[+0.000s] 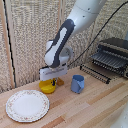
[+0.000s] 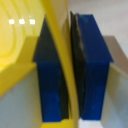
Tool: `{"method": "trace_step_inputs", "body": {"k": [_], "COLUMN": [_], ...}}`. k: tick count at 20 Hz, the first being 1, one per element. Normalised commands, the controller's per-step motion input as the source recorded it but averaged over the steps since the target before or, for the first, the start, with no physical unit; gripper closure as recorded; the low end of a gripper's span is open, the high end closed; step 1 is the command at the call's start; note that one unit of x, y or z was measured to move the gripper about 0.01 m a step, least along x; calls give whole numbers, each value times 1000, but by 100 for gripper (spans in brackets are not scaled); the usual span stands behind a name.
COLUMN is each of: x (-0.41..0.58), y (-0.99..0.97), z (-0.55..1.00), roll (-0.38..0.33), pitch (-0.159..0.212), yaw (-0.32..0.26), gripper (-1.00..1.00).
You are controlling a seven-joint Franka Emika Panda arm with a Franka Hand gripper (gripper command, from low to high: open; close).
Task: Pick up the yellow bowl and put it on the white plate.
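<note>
Woven beige screens back a pale wooden table point(image 1: 90, 107) in the exterior view, with a toaster oven point(image 1: 112, 55) at that view's right. 1 white-grey arm bends down so its gripper point(image 1: 52, 79) sits directly over the yellow vessel point(image 1: 48, 88), which rests on the table near the back. A blue cup point(image 1: 77, 83) stands just beside the bowl toward the view's right, and a small orange block point(image 1: 60, 80) peeks out behind it. The white plating point(image 1: 27, 105) lies in front of the bowl, toward the view's left, near but apart.

From the wrist view, 2 blue fingers point(image 2: 52, 75) straddle the bowl's thin yellow rim point(image 2: 62, 70), 1 inside and 1 outside, pressed nearly together on it. I judge the grasp made; the coming move is a lift, then a short carry toward the plate.
</note>
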Motion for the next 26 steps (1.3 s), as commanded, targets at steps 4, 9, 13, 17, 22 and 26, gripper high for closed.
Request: {"method": "trace_step_inputs", "body": {"k": [4, 9, 13, 17, 22, 26], "x": [147, 197, 33, 0, -49, -7], "y": [200, 433, 741, 971, 862, 226], "z": [758, 638, 309, 42, -226, -489], "roll": [103, 59, 1, -21, -29, -6], "pitch": [124, 140, 83, 44, 1, 1], "yaw": [40, 7, -11, -3, 1, 15], "gripper": [100, 100, 100, 100, 100, 100]}}
